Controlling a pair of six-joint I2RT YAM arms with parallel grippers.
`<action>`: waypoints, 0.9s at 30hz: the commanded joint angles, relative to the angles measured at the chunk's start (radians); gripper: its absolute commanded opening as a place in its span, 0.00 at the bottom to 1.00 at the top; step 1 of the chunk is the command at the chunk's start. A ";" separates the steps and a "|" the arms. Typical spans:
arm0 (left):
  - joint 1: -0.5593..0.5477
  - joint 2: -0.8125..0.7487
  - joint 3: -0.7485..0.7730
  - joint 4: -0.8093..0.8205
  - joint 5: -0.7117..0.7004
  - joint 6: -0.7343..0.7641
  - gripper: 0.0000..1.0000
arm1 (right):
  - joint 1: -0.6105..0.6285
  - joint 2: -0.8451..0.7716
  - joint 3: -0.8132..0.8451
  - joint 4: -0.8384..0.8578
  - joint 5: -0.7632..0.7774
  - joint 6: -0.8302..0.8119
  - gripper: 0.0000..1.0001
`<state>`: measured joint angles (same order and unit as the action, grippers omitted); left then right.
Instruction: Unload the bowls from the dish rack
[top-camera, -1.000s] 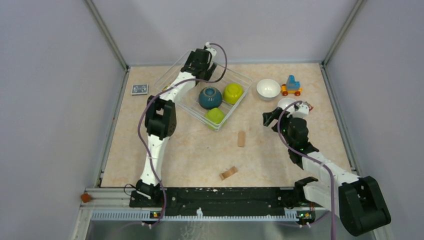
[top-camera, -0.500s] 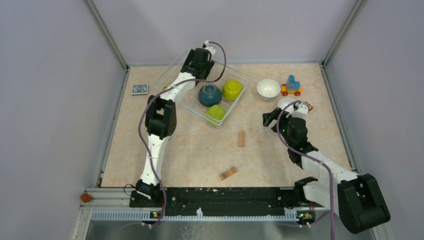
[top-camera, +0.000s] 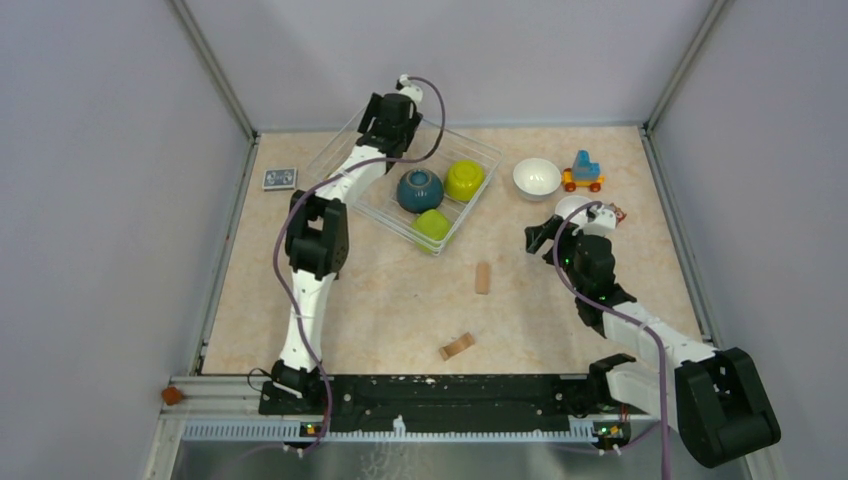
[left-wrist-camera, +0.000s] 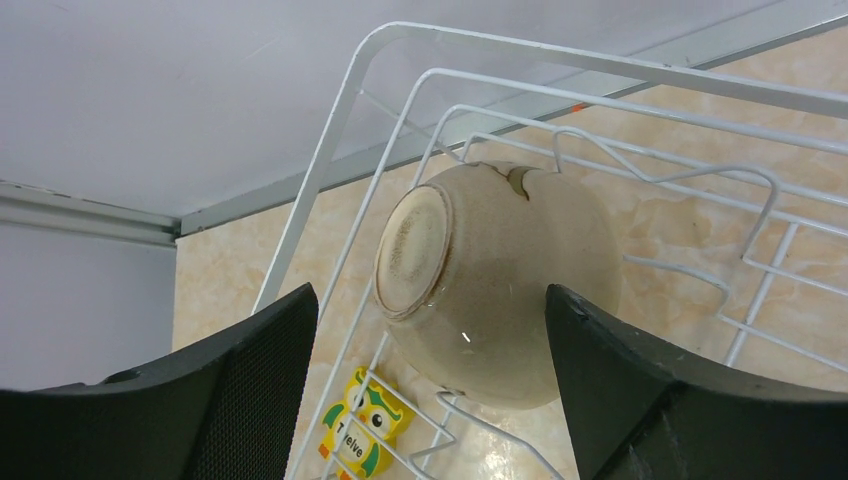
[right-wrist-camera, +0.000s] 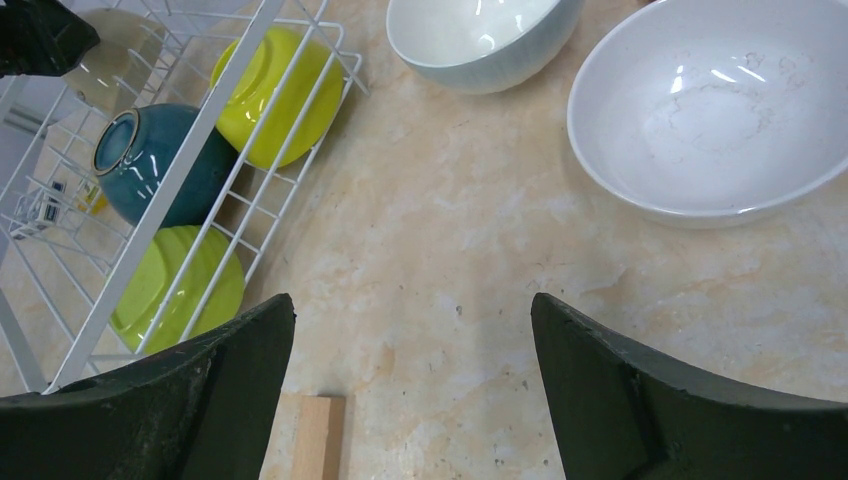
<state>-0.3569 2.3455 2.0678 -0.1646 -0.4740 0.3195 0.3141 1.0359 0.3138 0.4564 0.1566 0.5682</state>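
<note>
The wire dish rack (top-camera: 478, 150) stands at the back left. It holds a dark teal bowl (top-camera: 420, 190) and two lime green bowls (top-camera: 465, 180) (top-camera: 432, 225). At its far corner my left gripper (top-camera: 392, 112) hides a beige bowl from above. In the left wrist view that beige bowl (left-wrist-camera: 500, 280) lies tilted, base showing, between my open left gripper's (left-wrist-camera: 430, 290) fingers; the right finger is close to it, the left stands apart. Two white bowls (top-camera: 537, 178) (right-wrist-camera: 720, 110) sit upright on the table. My right gripper (right-wrist-camera: 412, 300) hovers open over bare table beside them.
A toy vehicle (top-camera: 582, 172) stands behind the white bowls. Two wooden blocks (top-camera: 483, 277) (top-camera: 457, 346) lie mid-table. A small card (top-camera: 279, 178) lies left of the rack, and a yellow owl piece (left-wrist-camera: 350, 440) shows under its wires. Grey walls close three sides.
My left gripper has moved farther toward the rack's back corner, and its jaws have narrowed a little around the beige bowl. The right arm has stayed still.
</note>
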 joint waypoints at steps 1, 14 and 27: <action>0.023 -0.069 0.003 0.000 -0.065 -0.029 0.88 | 0.011 -0.009 0.018 0.031 0.006 -0.013 0.87; 0.055 -0.285 -0.172 -0.044 0.164 -0.250 0.90 | 0.011 -0.016 0.039 -0.003 0.014 -0.007 0.87; 0.053 -0.630 -0.540 0.038 0.341 -0.540 0.99 | 0.204 0.121 0.321 -0.306 0.243 0.005 0.93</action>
<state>-0.3038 1.7908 1.5890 -0.1898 -0.1825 -0.1349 0.4473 1.1183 0.5175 0.2413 0.3000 0.5903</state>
